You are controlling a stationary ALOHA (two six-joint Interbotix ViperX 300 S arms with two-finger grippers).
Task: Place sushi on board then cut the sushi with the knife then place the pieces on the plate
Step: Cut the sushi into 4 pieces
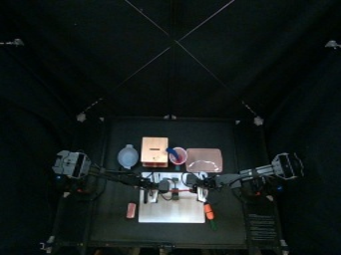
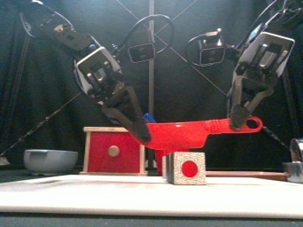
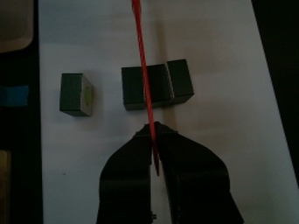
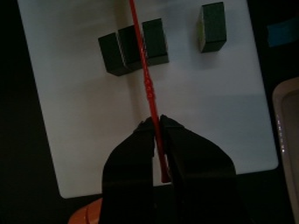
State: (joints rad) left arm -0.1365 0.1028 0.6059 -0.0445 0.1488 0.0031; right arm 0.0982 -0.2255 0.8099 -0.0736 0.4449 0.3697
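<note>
A red toy knife (image 2: 190, 133) hangs level above the white board (image 2: 71, 184), held at both ends. My left gripper (image 2: 138, 133) is shut on one end, my right gripper (image 2: 250, 121) on the other. Below the blade stands the dark green sushi roll (image 2: 185, 167), its end face white with a red centre. In the left wrist view the knife (image 3: 142, 61) runs as a thin red line across the joined blocks (image 3: 158, 85); one block (image 3: 77, 94) stands apart. The right wrist view shows the same roll (image 4: 132, 51) and the lone block (image 4: 212, 24).
Behind the board stand the wooden box with a red drawer front (image 2: 113, 151), the blue-grey bowl (image 2: 50, 160), the red cup (image 1: 177, 154) and the pink tray (image 1: 204, 157). Orange toys lie beside the board at left (image 1: 132, 209) and right (image 1: 210, 212).
</note>
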